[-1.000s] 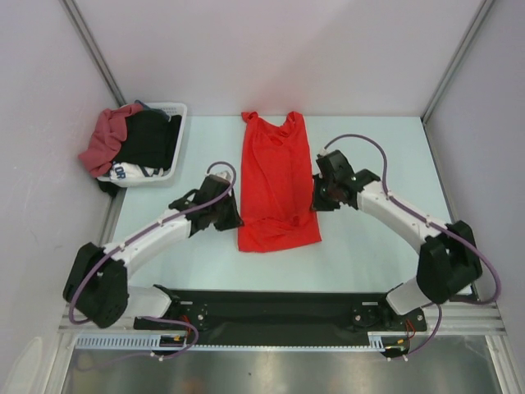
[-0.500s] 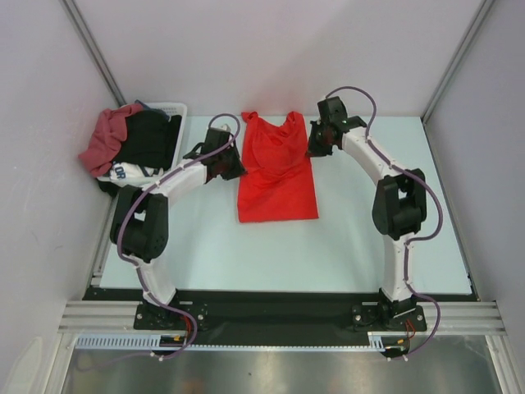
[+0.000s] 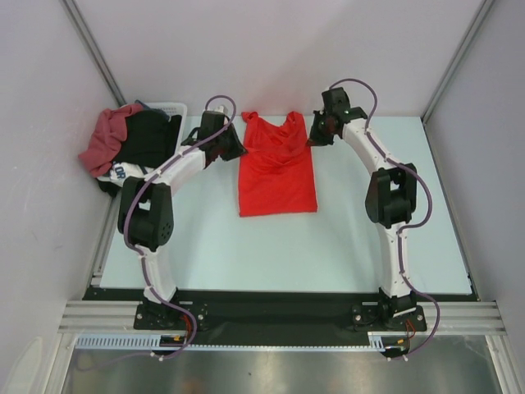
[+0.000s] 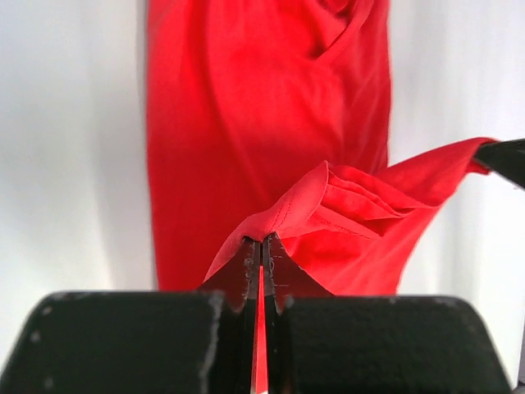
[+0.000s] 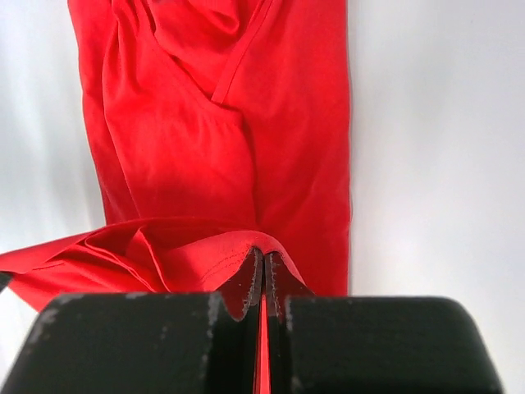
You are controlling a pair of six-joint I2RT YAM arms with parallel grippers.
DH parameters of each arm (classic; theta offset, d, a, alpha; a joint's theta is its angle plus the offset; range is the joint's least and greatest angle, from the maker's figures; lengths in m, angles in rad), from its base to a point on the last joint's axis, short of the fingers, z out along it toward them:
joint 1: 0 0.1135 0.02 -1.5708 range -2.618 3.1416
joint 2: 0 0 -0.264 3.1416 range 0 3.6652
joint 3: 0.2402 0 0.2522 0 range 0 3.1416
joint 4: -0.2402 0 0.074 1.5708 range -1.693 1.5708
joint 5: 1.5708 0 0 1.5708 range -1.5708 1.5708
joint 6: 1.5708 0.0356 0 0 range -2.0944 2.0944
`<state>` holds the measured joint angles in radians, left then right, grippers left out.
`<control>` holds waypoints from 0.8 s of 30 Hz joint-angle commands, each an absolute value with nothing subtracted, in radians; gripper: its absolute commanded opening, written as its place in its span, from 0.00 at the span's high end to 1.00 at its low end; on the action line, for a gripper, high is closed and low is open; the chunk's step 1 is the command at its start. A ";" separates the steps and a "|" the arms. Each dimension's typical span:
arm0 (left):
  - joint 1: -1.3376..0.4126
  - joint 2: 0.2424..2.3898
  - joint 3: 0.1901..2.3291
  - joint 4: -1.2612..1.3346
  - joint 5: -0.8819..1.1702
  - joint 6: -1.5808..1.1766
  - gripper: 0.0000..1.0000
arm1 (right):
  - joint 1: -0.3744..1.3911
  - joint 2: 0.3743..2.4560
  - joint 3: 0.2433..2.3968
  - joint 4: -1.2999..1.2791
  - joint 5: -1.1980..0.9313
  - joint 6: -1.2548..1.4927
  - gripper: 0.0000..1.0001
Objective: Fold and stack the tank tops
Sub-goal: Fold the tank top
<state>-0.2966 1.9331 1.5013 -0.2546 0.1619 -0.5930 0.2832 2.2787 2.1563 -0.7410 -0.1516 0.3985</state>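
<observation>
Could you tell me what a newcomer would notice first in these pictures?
The bright red tank top lies at the middle of the pale table, toward its far edge, with the left gripper and the right gripper each shut on a lifted edge of it, one on either side. At the far left corner a white basket holds a dusty red top and black garments.

1. The tank top [image 3: 277,176] is laid on the table [image 3: 353,246], at its far middle.
2. The left gripper [image 3: 232,149] is placed at the tank top's far left edge, and the right gripper [image 3: 317,135] at its far right edge.
3. A basket [image 3: 177,108] is set at the table's far left corner.
4. The other tank top [image 3: 102,141] is draped over the basket's left side, beside garments [image 3: 149,139] piled inside.
</observation>
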 commanded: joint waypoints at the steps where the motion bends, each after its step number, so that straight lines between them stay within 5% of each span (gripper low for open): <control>1: -0.279 1.959 1.580 -0.218 0.190 -0.565 1.00 | 0.252 2.298 2.220 -0.704 -0.190 0.397 1.00; 24: -0.218 2.164 1.778 -0.179 0.294 -0.612 0.98 | 0.199 2.473 2.353 -0.532 -0.377 0.433 0.96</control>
<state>-0.2268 2.1410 1.7054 -0.2348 0.2543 -0.6018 0.2020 2.4516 2.2826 -0.5873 -0.3504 0.4297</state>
